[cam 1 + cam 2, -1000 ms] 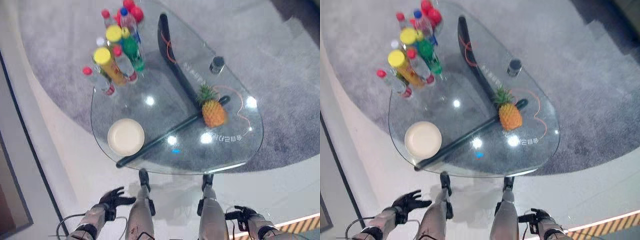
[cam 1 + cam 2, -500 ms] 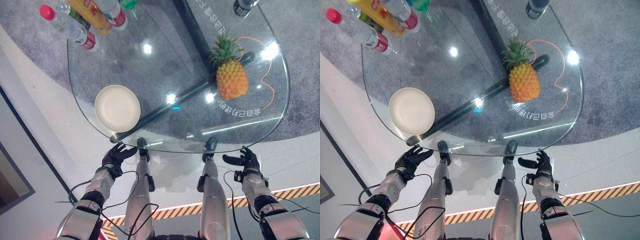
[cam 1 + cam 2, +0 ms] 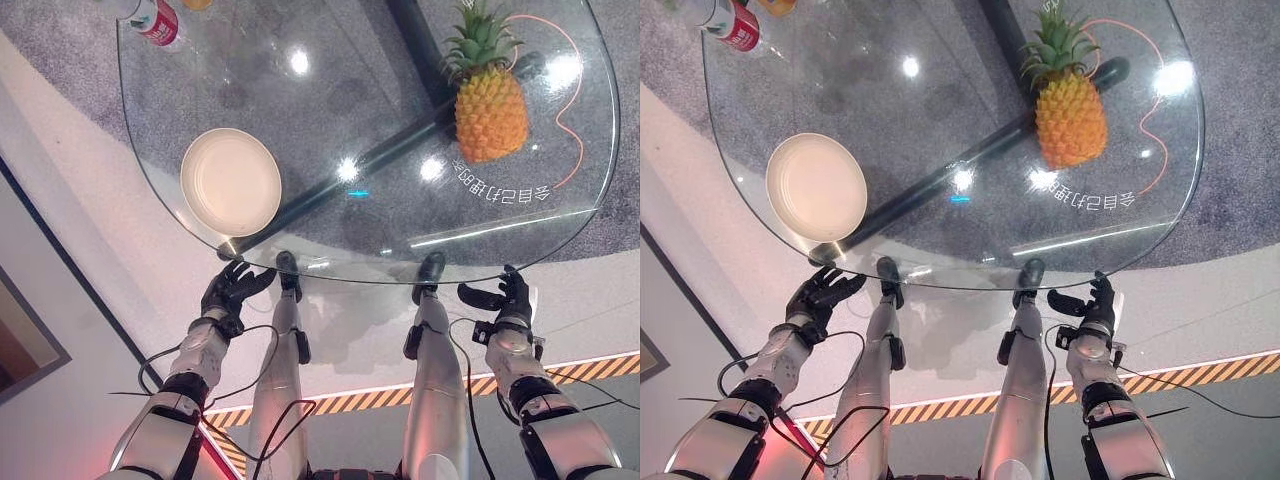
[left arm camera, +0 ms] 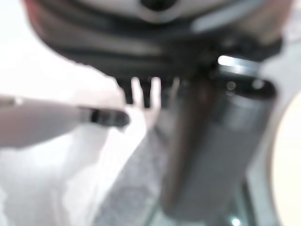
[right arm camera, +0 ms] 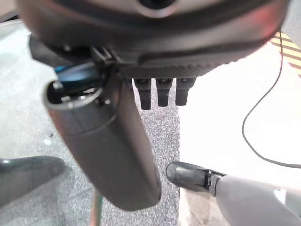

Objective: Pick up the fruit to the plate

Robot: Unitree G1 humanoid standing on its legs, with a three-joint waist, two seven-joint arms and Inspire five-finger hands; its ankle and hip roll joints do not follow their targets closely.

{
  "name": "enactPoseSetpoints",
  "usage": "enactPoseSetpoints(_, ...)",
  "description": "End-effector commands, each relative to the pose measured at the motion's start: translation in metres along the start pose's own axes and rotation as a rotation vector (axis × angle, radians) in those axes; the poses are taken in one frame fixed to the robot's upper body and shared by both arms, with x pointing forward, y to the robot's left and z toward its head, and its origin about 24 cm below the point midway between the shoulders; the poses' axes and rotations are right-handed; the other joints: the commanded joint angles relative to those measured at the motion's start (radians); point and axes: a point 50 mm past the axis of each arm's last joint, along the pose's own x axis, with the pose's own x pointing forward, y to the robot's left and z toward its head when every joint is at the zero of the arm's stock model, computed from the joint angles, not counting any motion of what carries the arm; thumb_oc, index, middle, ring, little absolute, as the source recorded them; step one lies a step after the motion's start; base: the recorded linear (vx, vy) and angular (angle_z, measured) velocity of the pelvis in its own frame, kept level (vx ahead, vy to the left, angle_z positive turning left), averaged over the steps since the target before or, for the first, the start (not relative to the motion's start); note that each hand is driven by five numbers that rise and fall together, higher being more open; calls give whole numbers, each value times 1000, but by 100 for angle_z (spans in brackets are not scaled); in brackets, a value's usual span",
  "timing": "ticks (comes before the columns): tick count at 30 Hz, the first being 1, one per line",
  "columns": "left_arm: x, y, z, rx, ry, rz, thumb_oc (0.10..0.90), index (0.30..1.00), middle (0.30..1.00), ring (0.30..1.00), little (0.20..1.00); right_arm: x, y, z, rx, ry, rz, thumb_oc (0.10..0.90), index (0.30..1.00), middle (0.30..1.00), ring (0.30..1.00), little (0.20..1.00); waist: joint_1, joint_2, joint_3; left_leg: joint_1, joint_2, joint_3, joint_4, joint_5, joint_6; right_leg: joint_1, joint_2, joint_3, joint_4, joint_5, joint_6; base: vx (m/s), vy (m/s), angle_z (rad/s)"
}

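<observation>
A: Status on the fruit? Nothing done that I can see. The orange pineapple with its green leafy crown (image 3: 489, 95) lies on its side on the clear rounded glass desk (image 3: 330, 262), far right side, over the dark tubular frame under the glass (image 3: 345, 180). The round cream-coloured plate (image 3: 230, 181) lies empty on the near left side, well apart from the fruit.

B: Agreed. Hands?

A: Both low, just short of the desk's near edge, carrying nothing. Dark left hand (image 3: 232, 290) sits below the plate's side with its fingers spread and relaxed. Dark right hand (image 3: 503, 297) is near the opposite corner, fingers loosely extended, thumb out.

B: So everything is left: reach, grasp, lift, carry across, set down.

A: My reading too. The pineapple is nearer the right hand, but that's a judgement only.

B: What do the wrist views add?

A: The right wrist view looks past the released fingers (image 5: 161, 91) to grey carpet and pale floor; nothing between fingers and thumb. That confirms the empty hand from close in. The left wrist view is too smeared to read the fingers; I take that hand's state from the head views.

B: And the head views give?

A: The layout: fruit, plate, both hands together, plus a red-capped plastic bottle (image 3: 150, 15) at the far left edge.
</observation>
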Motion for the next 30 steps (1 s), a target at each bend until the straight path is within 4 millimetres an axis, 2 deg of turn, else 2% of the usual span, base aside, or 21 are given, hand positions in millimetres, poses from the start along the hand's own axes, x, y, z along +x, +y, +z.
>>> enactPoseSetpoints(1, -7, 37, -11, 44, 74, 211, 800, 900, 900, 900, 900, 5, -24, 8, 1, -60, -85, 800, 900, 900, 900, 900, -16, -20, 5, -61, 5, -76, 133, -92, -33, -58, 28, -9, 42, 65, -8, 0, 0, 0)
enactPoseSetpoints(6, -9, 40, -15, 63, 97, 219, 800, 900, 900, 900, 900, 6, -26, 11, -17, -61, -104, 800, 900, 900, 900, 900, -12, -21, 5, -56, 2, -78, 117, -87, -31, -58, 26, -14, 29, 75, -6, 0, 0, 0)
enactPoseSetpoints(14, -13, 46, -23, 109, 140, 230, 800, 900, 900, 900, 900, 7, -42, -3, -54, 17, -198, 800, 900, 900, 900, 900, -5, -24, 5, -32, 4, -73, 98, -84, -30, -37, 20, -25, 13, 83, -2, 0, 0, 0)
enactPoseSetpoints(18, -13, 52, -20, 151, 154, 230, 800, 900, 900, 900, 900, 9, -71, -16, 62, 166, -337, 800, 900, 900, 900, 900, -5, -31, 5, -25, 7, -70, 94, -79, -29, -26, 21, -27, 4, 90, -2, 1, 8, 3)
enactPoseSetpoints(21, -14, 56, -21, 198, 174, 224, 800, 900, 900, 900, 900, 7, -101, -24, 127, 237, -483, 800, 900, 900, 900, 900, 3, -36, 5, -8, 9, -71, 92, -86, -27, -8, 21, -34, 4, 87, 1, 14, -21, 7)
enactPoseSetpoints(25, -13, 59, -15, 255, 177, 233, 800, 900, 900, 900, 900, 8, -130, -15, 174, 244, -637, 800, 900, 900, 900, 900, 9, -45, 5, -8, 7, -75, 91, -84, -23, -3, 17, -42, -2, 98, 6, 8, -44, 4)
enactPoseSetpoints(30, -14, 63, -13, 315, 194, 239, 800, 900, 900, 900, 900, 10, -158, 8, 277, 187, -775, 800, 900, 900, 900, 900, 16, -56, 5, 14, 11, -77, 70, -81, -22, 23, 16, -53, -23, 107, 11, 0, 0, 0)
